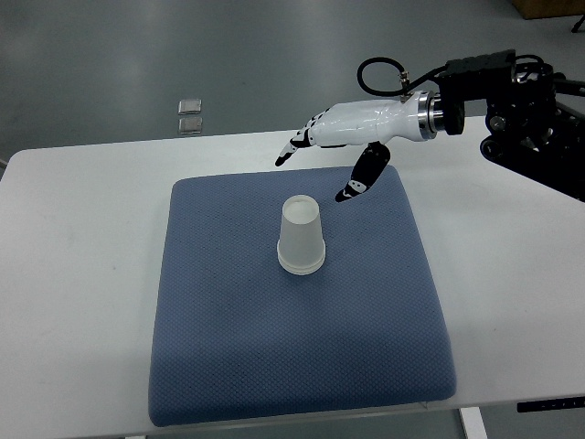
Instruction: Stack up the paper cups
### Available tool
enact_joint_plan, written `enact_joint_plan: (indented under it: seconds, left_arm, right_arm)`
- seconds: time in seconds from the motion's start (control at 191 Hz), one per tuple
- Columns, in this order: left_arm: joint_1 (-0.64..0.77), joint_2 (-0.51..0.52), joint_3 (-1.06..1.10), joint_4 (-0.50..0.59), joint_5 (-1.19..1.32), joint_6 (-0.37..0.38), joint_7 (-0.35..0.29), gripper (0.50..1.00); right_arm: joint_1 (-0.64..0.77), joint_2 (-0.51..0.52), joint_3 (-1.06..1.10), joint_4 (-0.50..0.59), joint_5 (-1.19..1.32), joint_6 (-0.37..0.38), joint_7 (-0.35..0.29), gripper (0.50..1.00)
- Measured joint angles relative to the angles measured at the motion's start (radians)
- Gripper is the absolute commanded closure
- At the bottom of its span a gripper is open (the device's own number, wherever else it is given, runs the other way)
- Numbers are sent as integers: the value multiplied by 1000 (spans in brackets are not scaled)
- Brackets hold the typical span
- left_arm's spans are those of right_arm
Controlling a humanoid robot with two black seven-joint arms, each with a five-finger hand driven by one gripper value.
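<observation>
while the right hand [340, 146] hovers with fingers spread and empty, the upside-down paper cup [302, 236] sits just below-left of it.

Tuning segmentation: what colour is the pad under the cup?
Blue pad, finely dotted weave, on a white table; top view.

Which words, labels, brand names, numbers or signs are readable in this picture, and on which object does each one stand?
None: no readable text shows anywhere.
The paper cup: plain, no print visible.
The blue mat and the white table: no markings.
The right hand and its black arm: no legible label.
The two small squares on the floor: too small to tell whether they carry text.
</observation>
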Motion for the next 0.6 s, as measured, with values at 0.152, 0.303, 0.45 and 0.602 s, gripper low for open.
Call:
enact_joint_plan:
  seconds: [0.152, 0.303, 0.45, 0.602]
  left_arm:
    - [0, 0, 0, 0, 0, 0, 0, 500]
    - [0, 0, 0, 0, 0, 0, 0, 500]
    - [0, 0, 0, 0, 0, 0, 0, 500]
    - [0, 0, 0, 0, 0, 0, 0, 500]
  right_arm:
    - [-28, -2, 24, -42, 151, -7, -19, 640]
    - [-104, 13, 87, -144, 432, -63, -96, 640]
    - [-179, 40, 113, -238, 745, -152, -154, 640]
    - [-237, 74, 119, -294, 935, -244, -203, 640]
